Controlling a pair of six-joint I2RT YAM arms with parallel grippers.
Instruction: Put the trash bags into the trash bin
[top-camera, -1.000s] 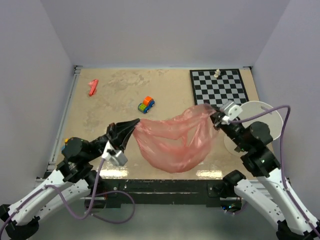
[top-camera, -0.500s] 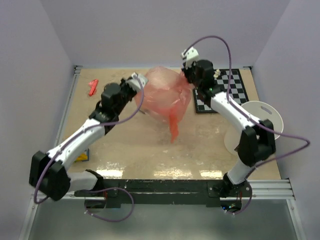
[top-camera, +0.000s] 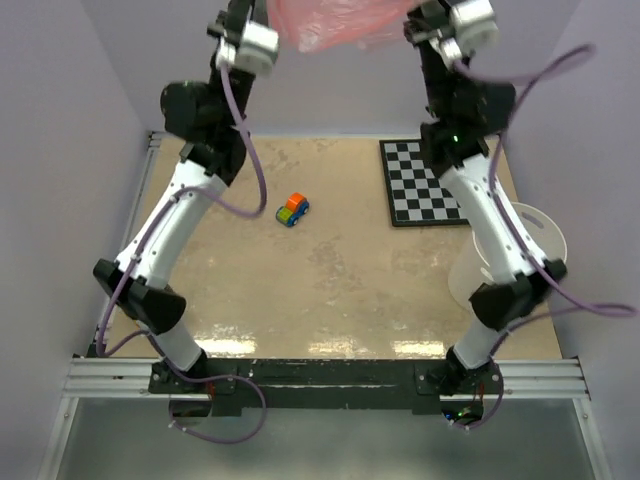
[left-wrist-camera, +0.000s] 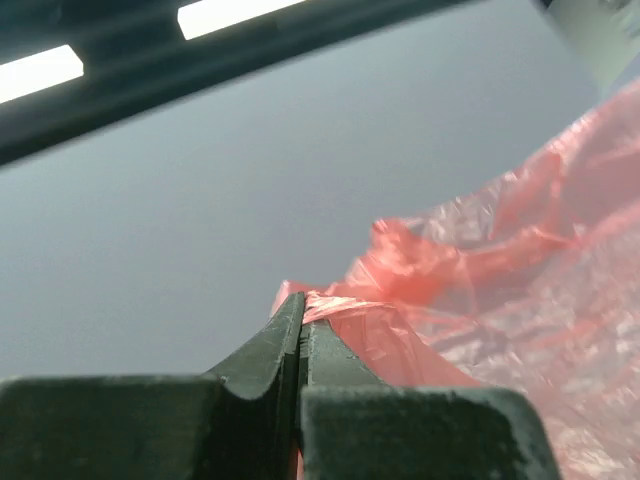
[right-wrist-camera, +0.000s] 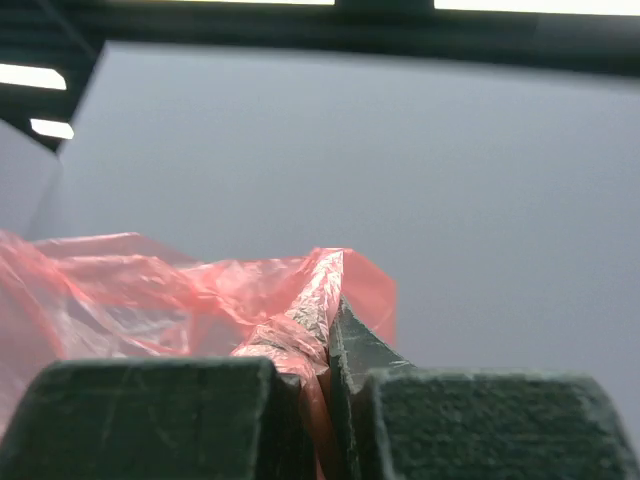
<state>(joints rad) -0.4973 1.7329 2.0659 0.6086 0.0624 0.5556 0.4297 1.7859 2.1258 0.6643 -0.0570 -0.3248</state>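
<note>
While both arms reach up high, the red-pink bag (top-camera: 335, 25) hangs in the air between them, at the very top of the overhead view, above the far side of the table (top-camera: 330, 300). Its long axis runs left to right, one end at each gripper, and the slack middle droops a little downward. The frame's top edge cuts off the upper part, so its full shape is not clear.

Left gripper (left-wrist-camera: 300, 312): jaws clenched tight, with a bunched corner of the bag (left-wrist-camera: 480, 300) pinched at the tips. From there the film spreads away to the right in the left wrist view, crinkly and see-through.

Right gripper (right-wrist-camera: 330, 322): jaws also clamped, a twisted fold of the bag (right-wrist-camera: 150, 290) caught between them and the film trailing off to the left in the right wrist view.

White bin (top-camera: 545, 228) sits on the right side of the table, just beside the near right corner of the checkerboard (top-camera: 430, 185), well below the bag and apart from it. The right arm crosses in front of it. It stands upright.

Small toy car (top-camera: 292, 209) sits near the middle of the table, left of the checkerboard.
</note>
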